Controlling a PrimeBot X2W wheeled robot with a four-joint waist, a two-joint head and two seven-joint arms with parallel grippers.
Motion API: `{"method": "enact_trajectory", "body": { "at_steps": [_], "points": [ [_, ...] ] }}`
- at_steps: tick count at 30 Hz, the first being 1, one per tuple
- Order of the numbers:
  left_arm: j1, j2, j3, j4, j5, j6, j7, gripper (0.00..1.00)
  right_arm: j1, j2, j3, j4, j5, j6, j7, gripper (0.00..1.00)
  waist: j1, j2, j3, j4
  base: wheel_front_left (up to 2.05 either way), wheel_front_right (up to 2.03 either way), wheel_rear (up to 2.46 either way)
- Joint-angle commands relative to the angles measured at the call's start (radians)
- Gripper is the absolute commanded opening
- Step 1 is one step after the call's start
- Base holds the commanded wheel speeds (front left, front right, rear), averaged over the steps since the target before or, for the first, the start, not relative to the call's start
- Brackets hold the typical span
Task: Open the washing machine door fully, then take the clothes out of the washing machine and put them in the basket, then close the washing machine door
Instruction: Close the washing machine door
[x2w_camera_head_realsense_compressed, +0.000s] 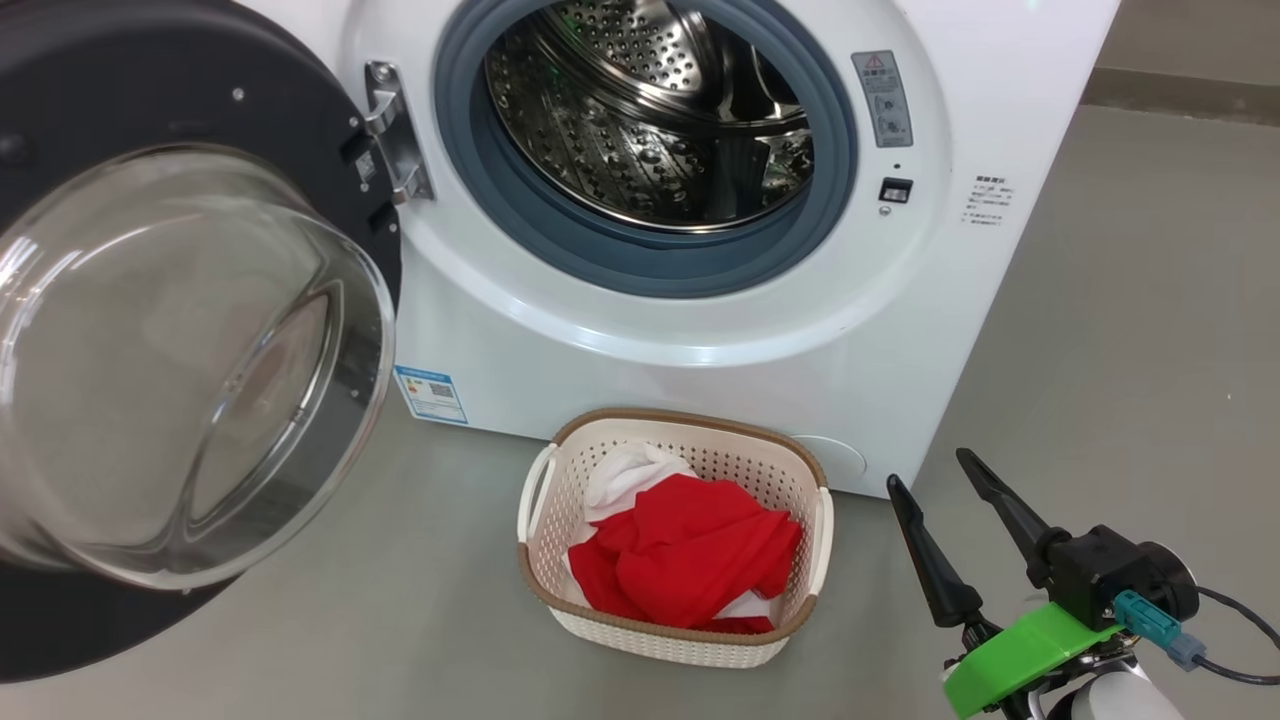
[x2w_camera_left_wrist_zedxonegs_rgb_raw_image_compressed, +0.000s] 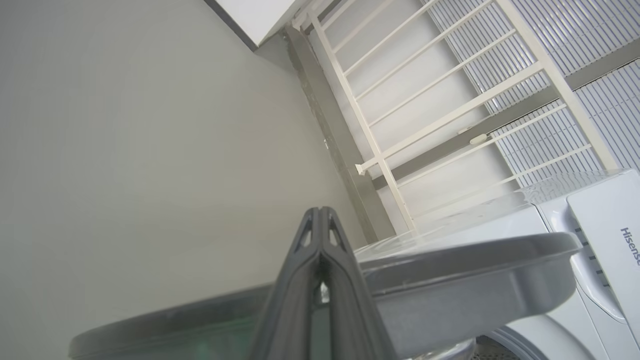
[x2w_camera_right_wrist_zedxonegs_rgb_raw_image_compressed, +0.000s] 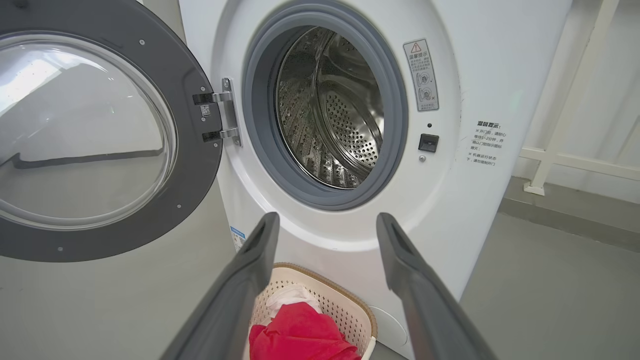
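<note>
The big white front-loading washing machine (x2w_camera_head_realsense_compressed: 650, 370) stands on the grey floor (x2w_camera_head_realsense_compressed: 1100, 330) with its large round black-rimmed washing machine door (x2w_camera_head_realsense_compressed: 150, 80) swung wide to the left on its hinge, the bulging clear glass bowl facing out, and the perforated steel drum (x2w_camera_head_realsense_compressed: 640, 150) exposed inside the grey rubber seal (x2w_camera_head_realsense_compressed: 640, 265). Just before the machine's front sits the small cream-white perforated plastic basket (x2w_camera_head_realsense_compressed: 690, 645) with a brown woven-look rim; the bright red and white cloth clothes (x2w_camera_head_realsense_compressed: 690, 560) lie bunched inside it. The right claw (x2w_camera_head_realsense_compressed: 930, 470) hangs released to the basket's right, its two dark fingers spread and grasping nothing. The left claw (x2w_camera_left_wrist_zedxonegs_rgb_raw_image_compressed: 320, 214) is clenched, fingers pressed together, beside the door's grey edge; whether it touches cannot be told.
</note>
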Motion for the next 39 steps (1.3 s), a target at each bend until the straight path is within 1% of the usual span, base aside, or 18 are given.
{"method": "enact_trajectory", "body": {
  "at_steps": [1,8,10,13,17,22,26,33,34,39],
  "points": [
    [-0.026,0.069,0.006,-0.008,-0.011,-0.017,0.002,0.0,-0.031,-0.015,0.019,-0.022,0.019,0.007,-0.006,1.0,0.0,-0.0001,0.006,-0.007,0.0,0.0,0.0],
    [-0.057,0.088,-0.012,0.075,-0.043,-0.072,0.065,0.0,-0.034,-0.018,0.016,-0.026,0.019,0.007,-0.006,1.0,0.0,-0.0001,0.026,-0.016,0.0,0.0,0.0],
    [-0.064,0.091,-0.024,0.094,-0.058,-0.101,0.116,0.0,-0.036,-0.017,0.01,-0.028,0.017,0.007,-0.006,1.0,0.0,-0.0001,0.031,-0.014,0.0,0.0,0.0],
    [-0.062,0.091,-0.038,0.103,-0.074,-0.131,0.174,0.0,-0.035,-0.013,0.006,-0.029,0.016,0.007,-0.006,1.0,0.0,-0.0001,0.031,-0.009,0.0,0.0,0.0],
    [-0.045,0.085,-0.059,0.089,-0.097,-0.177,0.248,0.0,-0.035,-0.008,0.004,-0.03,0.015,0.007,-0.006,1.0,0.0,-0.0001,0.031,-0.002,0.0,0.0,0.0],
    [-0.026,0.054,-0.059,0.03,-0.167,-0.209,0.321,0.0,-0.034,-0.004,-0.003,-0.032,0.014,0.007,-0.006,1.0,0.0,-0.0001,0.032,0.012,0.0,0.0,0.0],
    [0.011,0.015,-0.07,-0.042,-0.215,-0.217,0.364,0.0,-0.029,0.002,-0.009,-0.03,0.015,0.007,-0.006,1.0,0.0,-0.0001,0.032,0.026,0.0,0.0,0.0],
    [0.098,-0.067,-0.073,-0.16,-0.29,-0.22,0.404,0.0,-0.026,0.016,-0.011,-0.026,0.017,0.007,-0.006,1.0,0.0,-0.0001,0.035,0.036,0.0,0.0,0.0],
    [0.098,-0.067,-0.073,-0.16,-0.29,-0.22,0.404,0.0,-0.026,0.016,-0.011,-0.026,0.017,0.007,-0.006,1.0,0.0,-0.0001,0.035,0.036,0.0,0.0,0.0],
    [0.145,-0.125,-0.073,-0.239,-0.345,-0.22,0.429,0.0,-0.026,0.021,-0.005,-0.018,0.018,0.007,-0.006,1.0,0.0,-0.0001,0.039,0.034,0.0,0.0,0.0]
  ]
}}
